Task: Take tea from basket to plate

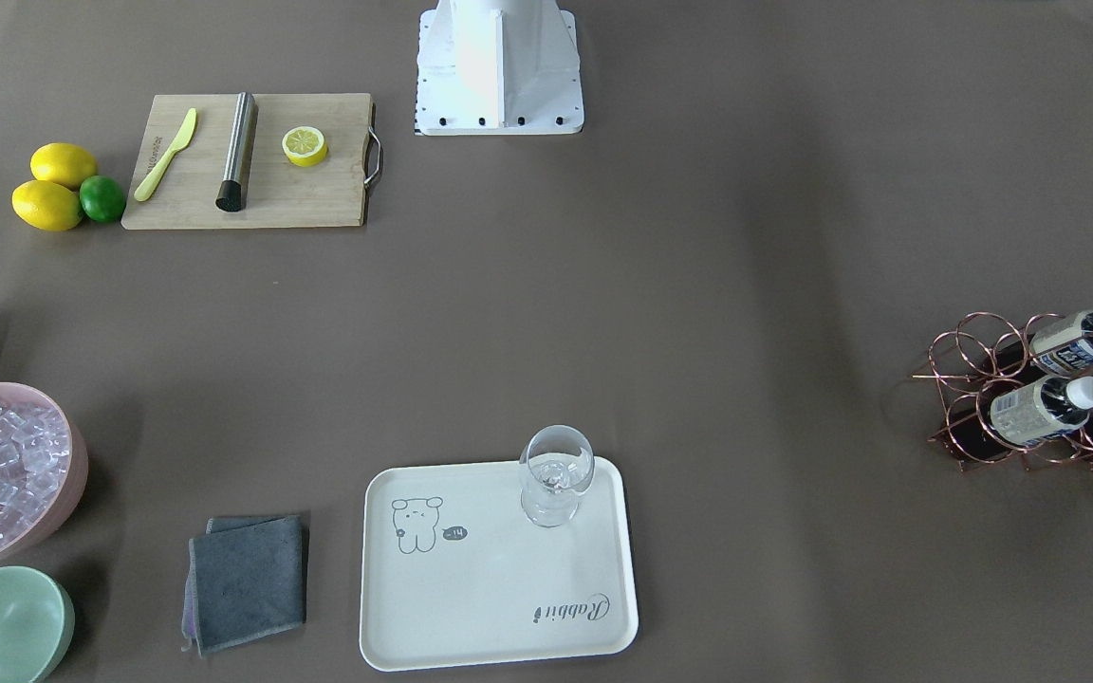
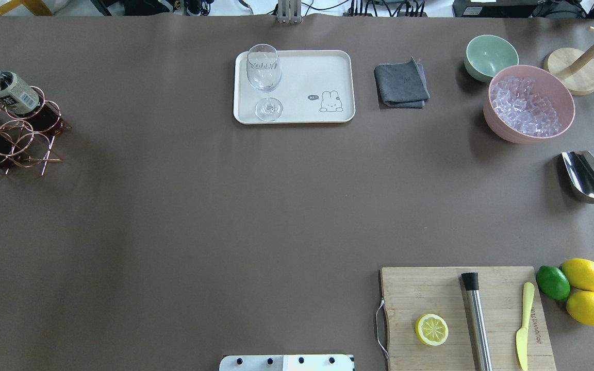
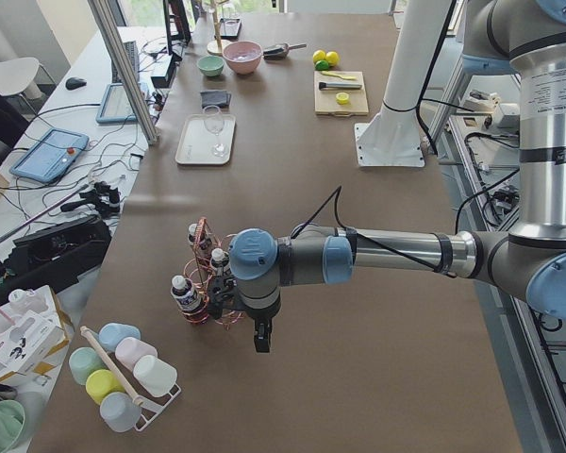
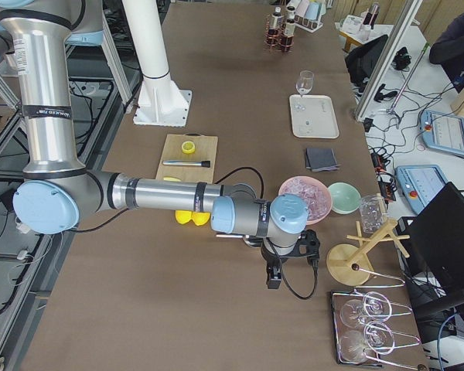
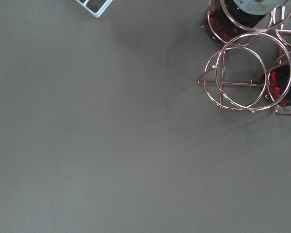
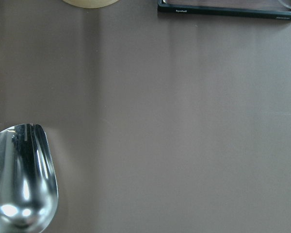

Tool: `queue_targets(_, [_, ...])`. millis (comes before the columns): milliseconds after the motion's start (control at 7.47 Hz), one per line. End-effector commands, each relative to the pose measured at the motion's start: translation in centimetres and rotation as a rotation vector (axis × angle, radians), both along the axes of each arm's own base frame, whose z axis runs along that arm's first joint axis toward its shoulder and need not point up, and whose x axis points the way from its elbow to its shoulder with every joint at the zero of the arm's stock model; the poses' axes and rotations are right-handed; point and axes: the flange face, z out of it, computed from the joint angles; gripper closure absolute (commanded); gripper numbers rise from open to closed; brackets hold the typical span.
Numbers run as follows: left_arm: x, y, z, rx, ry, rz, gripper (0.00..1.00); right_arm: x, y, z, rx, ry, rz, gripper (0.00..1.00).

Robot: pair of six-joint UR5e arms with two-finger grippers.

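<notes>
Overhead exterior: tea bottle [image 2: 11, 91] lies tilted in the basket [image 2: 33, 135], plate [image 2: 302, 72] well apart; left hand [image 3: 261, 342] hovers beside the basket, spread or pressed together I cannot tell; best to grip the capped neck, draw out along its ring, avoid the wine glass [image 2: 264, 77].

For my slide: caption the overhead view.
Capped tea bottles sit in the rose-gold wire basket; cream rectangular tray holds a clear wine glass.

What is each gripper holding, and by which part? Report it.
Nothing visibly. The left gripper hangs beside the rose-gold wire basket, the right gripper near the pink ice bowl; the clear tea bottles sit in the basket.
</notes>
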Motion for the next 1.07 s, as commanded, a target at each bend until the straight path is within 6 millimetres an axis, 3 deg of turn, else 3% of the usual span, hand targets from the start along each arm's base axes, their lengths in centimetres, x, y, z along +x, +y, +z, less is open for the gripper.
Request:
queue_targets(0, [-0.4, -1.7, -2.0, -0.215, 0.002, -0.120, 0.02, 0.0, -0.1, -0.2, 0.005, 0.000, 0.000, 0.00])
queue_targets(402, [-1.0, -5.7, -6.5, -0.593, -0.003, -0.496, 0.02, 0.0, -0.3, -0.7, 0.013, 0.001, 0.001, 0.00])
queue_targets(670, [-0.9, -5.8, -7.7, -0.737, 0.044, -0.645, 0.02, 0.0, -0.8, -4.1, 0.080, -0.002, 0.001, 0.00])
queue_targets(938, [-0.6, -8.6, -9.6, -0.897, 0.075, -0.805, 0.02, -1.6, -1.2, -9.6, 0.183, -0.064, -0.022, 0.00])
